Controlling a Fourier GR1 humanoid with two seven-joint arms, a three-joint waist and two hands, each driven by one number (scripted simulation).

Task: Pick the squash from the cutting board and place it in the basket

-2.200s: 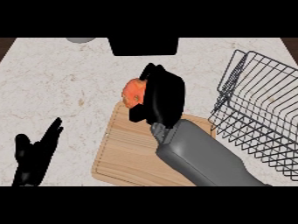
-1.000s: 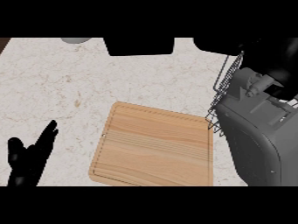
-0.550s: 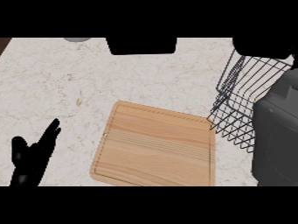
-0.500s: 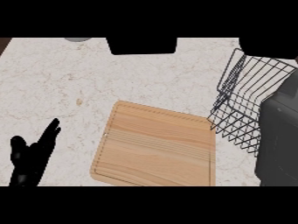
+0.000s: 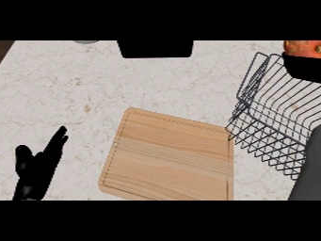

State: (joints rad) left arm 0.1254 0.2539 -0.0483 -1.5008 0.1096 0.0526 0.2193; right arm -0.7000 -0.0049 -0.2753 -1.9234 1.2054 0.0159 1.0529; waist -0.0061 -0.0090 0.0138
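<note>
Where the counter [image 5: 86,89] spreads pale and speckled, the bare cutting board [image 5: 170,160] lies at its middle, its near edge cut off. Right of it the wire basket [image 5: 281,122] is partly hidden by the grey right forearm. The right hand [image 5: 314,70] is dark above the basket; it grips the squash. The left hand [image 5: 37,167] rests spread, lower left. The squash [image 5: 312,47] shows orange just above the right hand, cropped

We see an orange squash [image 5: 310,47] with a small tan spot, a dark wire basket [image 5: 277,117], a pale wooden cutting board [image 5: 170,157] with fine grain lines, a cream counter [image 5: 65,94] with faint brownish marbling, and a black left hand [image 5: 36,169].
</note>
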